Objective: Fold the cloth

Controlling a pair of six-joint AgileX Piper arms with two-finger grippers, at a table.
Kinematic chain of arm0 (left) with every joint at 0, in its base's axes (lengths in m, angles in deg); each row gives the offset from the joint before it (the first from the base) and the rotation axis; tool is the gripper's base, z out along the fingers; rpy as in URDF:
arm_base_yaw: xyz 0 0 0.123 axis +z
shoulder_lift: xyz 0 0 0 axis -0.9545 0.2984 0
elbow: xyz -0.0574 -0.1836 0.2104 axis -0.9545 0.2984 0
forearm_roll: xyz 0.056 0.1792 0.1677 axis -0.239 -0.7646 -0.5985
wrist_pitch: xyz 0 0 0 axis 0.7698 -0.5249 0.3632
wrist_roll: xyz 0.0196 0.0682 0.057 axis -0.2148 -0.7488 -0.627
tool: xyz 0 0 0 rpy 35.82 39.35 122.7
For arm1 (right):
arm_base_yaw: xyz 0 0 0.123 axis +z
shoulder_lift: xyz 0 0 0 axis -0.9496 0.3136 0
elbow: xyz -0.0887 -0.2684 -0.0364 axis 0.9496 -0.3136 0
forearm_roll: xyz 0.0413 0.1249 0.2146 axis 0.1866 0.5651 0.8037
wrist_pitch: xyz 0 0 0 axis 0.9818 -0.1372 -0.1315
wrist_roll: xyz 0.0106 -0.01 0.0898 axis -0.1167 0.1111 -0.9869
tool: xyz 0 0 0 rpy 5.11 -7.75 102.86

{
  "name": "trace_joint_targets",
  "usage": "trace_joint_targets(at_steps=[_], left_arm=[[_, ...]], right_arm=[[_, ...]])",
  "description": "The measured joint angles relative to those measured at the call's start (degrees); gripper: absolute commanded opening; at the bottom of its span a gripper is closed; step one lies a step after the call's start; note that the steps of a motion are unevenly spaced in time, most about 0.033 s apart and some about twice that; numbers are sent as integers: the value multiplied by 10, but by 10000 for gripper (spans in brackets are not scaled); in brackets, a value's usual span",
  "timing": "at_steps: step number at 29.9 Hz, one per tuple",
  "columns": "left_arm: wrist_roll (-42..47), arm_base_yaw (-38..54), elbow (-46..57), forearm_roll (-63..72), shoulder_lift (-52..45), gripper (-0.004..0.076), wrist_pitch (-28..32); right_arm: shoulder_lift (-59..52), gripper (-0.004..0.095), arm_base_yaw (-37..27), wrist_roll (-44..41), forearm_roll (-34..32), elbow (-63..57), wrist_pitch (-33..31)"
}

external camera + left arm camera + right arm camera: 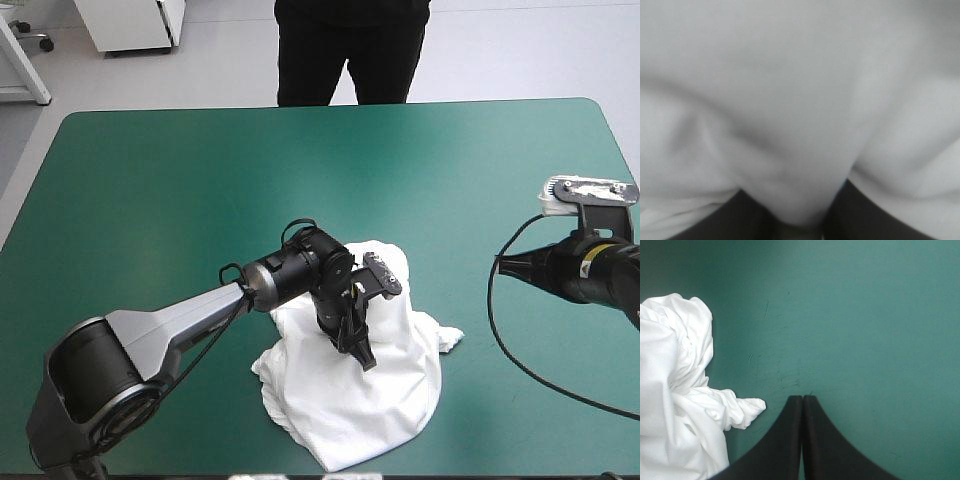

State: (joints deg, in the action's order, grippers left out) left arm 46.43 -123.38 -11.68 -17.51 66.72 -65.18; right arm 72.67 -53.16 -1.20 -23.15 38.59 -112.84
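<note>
Near the table's front edge, about midway along it, the T-shirt [350,410] lies as a crumpled white heap on the teal-green cover [180,190], and the left gripper [366,360] is pressed down into the top of it. From above, its black fingers come to a point in the cloth. In its own wrist view white fabric bulges up between the finger bases and hides the tips, so I cannot tell how far open they are, or whether one layer of the T-shirt lies between them, or several, or none. The right gripper [803,397] hangs over bare cover well to the right of the heap, its fingers pressed together with nothing between them; a twisted tail of cloth [747,411] points toward it. The step in hand looks like opening the heap out, since nothing can be folded until the shirt lies flat. To do that well, the left arm should take a fresh pinch and lift straight up and slowly, so the folds fall free, rather than drag sideways and roll the bundle tighter. If the whole heap rises as one lump, the pinch has probably caught too many layers and is better let go and placed nearer an edge. The right gripper would need to part its fingers and take a hem or that loose tail, so both arms can draw the fabric apart evenly.
</note>
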Motion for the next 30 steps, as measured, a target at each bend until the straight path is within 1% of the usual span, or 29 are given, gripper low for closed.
trace_joint_targets(at_steps=[1, 2, 3, 4, 8, 12, 19, 26, 30], left_arm=[[2, 0, -13, -2, 0, 415, -12], [8, 0, -28, -7, 0, 452, -23], [14, 0, -41, -13, 0, 483, -30], [22, 0, -59, -21, 0, 496, -37], [53, 0, -134, -68, 0, 494, -64], [80, 9, -174, -109, -5, 494, -71], [93, 95, -175, -104, -52, 494, -79], [95, 218, -173, -73, -114, 494, -83], [97, 256, -126, -69, -150, 494, -83]], right_arm=[[0, -2, 0, 0, 1, 0, 0], [0, -2, 0, 0, 1, 0, 0], [0, -2, 0, 0, 2, 0, 0], [0, -2, 0, 0, 2, 0, 0], [0, -2, 0, -1, 7, 0, 0], [0, -2, 0, -1, 12, 0, 0], [0, -2, 0, -1, 14, 0, 0], [0, -2, 0, 0, 17, 0, 0], [0, -2, 0, 5, 17, 0, 0]])
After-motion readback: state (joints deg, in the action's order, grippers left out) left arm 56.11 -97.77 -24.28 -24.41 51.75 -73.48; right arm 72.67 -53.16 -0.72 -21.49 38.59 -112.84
